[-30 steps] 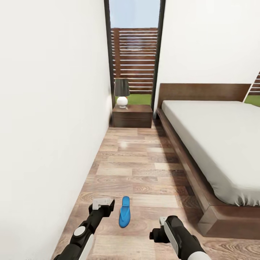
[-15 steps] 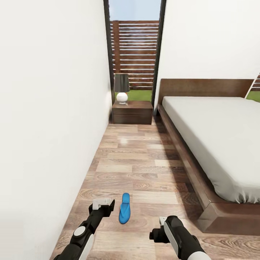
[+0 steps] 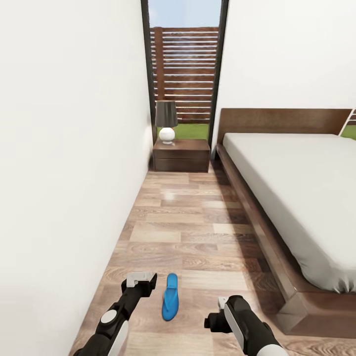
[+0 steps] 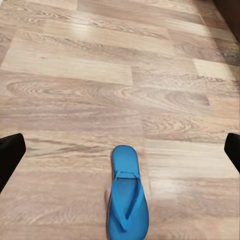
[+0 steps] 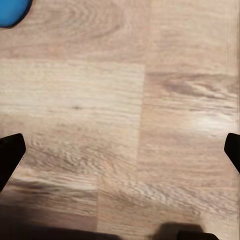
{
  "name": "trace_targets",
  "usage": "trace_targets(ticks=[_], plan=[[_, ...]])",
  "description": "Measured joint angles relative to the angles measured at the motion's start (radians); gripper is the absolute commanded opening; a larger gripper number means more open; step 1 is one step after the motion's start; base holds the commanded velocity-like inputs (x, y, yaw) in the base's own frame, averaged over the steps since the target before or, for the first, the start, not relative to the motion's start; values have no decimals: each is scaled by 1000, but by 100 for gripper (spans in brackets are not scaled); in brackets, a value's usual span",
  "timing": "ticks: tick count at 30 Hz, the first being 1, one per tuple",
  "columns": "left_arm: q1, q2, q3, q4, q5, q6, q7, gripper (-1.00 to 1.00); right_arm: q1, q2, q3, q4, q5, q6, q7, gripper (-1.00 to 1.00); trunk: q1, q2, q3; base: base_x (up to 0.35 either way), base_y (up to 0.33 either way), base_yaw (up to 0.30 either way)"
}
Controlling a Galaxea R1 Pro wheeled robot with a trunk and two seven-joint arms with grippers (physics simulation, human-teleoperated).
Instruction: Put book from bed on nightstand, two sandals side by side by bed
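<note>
A blue sandal (image 3: 169, 296) lies flat on the wood floor between the white wall and the bed (image 3: 296, 193), lengthwise along the aisle. My left gripper (image 3: 141, 281) hangs open just left of it; in the left wrist view the sandal (image 4: 127, 200) lies straight ahead between the spread fingertips (image 4: 10, 155). My right gripper (image 3: 217, 316) is open to the sandal's right, above bare floor, and the sandal's edge (image 5: 12, 10) shows in a corner of the right wrist view. A dark nightstand (image 3: 181, 154) stands at the aisle's far end. The book is out of view.
A lamp (image 3: 166, 121) with a dark shade and white base sits on the nightstand, in front of a tall window (image 3: 184, 74). A white wall (image 3: 69, 173) bounds the aisle on the left. The bed's wooden base (image 3: 257, 232) bounds it on the right.
The whole head view has shifted a little, so the camera has moved; the bed and nightstand sit slightly differently in the picture. The sandal is a little nearer me, and both grippers keep their place in the picture.
</note>
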Motion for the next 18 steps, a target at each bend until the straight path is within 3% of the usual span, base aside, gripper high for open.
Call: trace_targets(ticks=[5,18], plan=[[0,0,0,0,0,-1,0,100,0,0,0,0,0,0,0,100,0,0,0,98,43,0],[0,0,-1,0,0,0,0,100,0,0,0,1,0,-1,0,100,0,0,0,229,147,0]])
